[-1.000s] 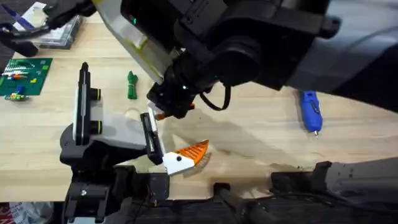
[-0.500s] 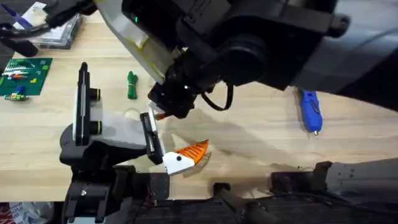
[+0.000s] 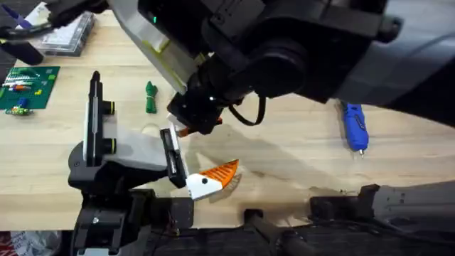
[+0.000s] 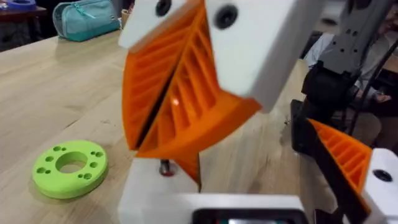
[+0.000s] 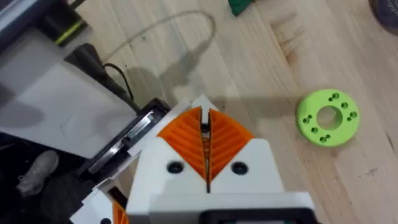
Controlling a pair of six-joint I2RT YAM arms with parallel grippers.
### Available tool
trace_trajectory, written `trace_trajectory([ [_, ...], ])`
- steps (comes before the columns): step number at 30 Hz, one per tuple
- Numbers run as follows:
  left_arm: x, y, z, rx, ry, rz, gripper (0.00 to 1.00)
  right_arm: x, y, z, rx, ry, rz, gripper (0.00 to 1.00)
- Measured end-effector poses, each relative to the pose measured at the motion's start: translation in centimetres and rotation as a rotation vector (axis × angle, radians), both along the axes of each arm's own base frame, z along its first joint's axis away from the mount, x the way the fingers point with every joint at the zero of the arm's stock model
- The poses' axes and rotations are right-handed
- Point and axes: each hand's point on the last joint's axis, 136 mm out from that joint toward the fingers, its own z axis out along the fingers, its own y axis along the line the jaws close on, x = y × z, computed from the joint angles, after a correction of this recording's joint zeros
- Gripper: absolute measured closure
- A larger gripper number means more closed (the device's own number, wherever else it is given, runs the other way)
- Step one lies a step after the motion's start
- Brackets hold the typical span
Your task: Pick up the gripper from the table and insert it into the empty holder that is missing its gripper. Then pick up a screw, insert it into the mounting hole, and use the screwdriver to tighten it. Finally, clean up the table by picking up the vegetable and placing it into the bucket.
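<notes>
Right wrist: gripper (image 5: pixel 205 127) pinching screw (image 5: pixel 204 129)

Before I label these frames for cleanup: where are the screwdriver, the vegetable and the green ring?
screwdriver (image 3: pixel 355 126): overhead, blue body.
vegetable (image 3: pixel 151 97): overhead, middle.
green ring (image 5: pixel 328 117): right wrist, flat top face.

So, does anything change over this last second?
Hardly anything. The right end effector has kept its pads shut and holds almost the same spot over the table, at most a slight nudge. The screwdriver, the vegetable and the green ring lie where they were.
</notes>
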Motion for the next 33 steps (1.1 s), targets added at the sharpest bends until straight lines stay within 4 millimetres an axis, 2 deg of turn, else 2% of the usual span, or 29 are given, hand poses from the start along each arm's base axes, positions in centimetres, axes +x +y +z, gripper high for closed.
trace_trajectory([
  [33,0.0,0.0,0.0,0.0,0.0,0.0,0.013,-0.12,-0.2,-0.39,-0.017,0.009,0.0,0.992],
])
